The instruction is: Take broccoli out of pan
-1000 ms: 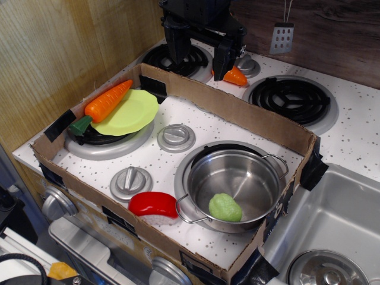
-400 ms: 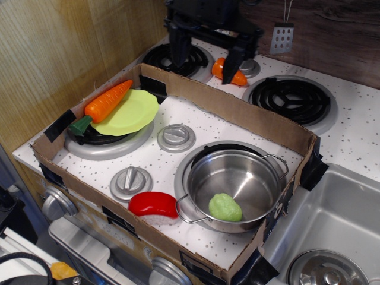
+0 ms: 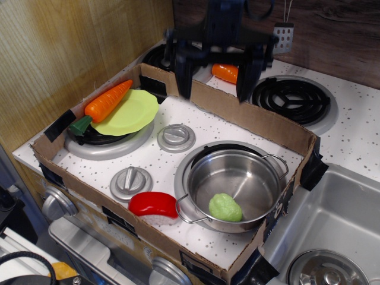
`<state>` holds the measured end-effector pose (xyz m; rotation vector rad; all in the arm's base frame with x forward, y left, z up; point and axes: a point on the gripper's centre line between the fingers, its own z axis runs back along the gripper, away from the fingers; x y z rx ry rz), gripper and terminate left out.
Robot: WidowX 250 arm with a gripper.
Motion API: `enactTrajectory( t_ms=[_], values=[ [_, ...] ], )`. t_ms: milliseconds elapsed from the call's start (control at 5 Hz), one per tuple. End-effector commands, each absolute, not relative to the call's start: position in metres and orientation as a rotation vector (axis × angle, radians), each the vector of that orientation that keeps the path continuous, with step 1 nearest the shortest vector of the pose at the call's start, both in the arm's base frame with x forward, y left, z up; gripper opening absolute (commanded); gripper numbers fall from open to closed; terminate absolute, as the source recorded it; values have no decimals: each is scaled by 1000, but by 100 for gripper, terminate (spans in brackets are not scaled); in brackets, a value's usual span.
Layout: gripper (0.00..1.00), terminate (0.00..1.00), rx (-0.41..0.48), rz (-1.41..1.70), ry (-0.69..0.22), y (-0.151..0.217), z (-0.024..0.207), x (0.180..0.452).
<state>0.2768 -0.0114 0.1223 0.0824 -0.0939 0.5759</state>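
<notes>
The broccoli, a smooth pale green lump, lies at the front of the pan's floor. The pan is a shiny steel pot with two wire loop handles; it stands on the front right burner inside a cardboard box. My gripper is black, open and empty, its two fingers spread wide. It hangs above the box's back wall, well behind and above the pan.
An orange carrot lies on a yellow-green plate at the left. A red piece lies left of the pan. Silver burner caps sit mid-box. An orange piece lies behind the box. A sink is at the right.
My gripper has moved forward from the back burners to above the box's back wall, and its fingers are spread wider. The broccoli and pan have not moved.
</notes>
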Motion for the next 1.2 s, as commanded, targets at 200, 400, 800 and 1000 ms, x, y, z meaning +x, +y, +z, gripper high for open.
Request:
enactTrajectory(
  t_ms=[200, 400, 800, 1000],
  values=[
    [100, 0, -25, 651, -170, -50, 102, 256],
    [100, 0, -22, 616, -211, -60, 92, 260],
    [100, 0, -46, 627, -243, -69, 76, 257],
    [100, 0, -53, 627, -224, -65, 71, 254]
  ],
)
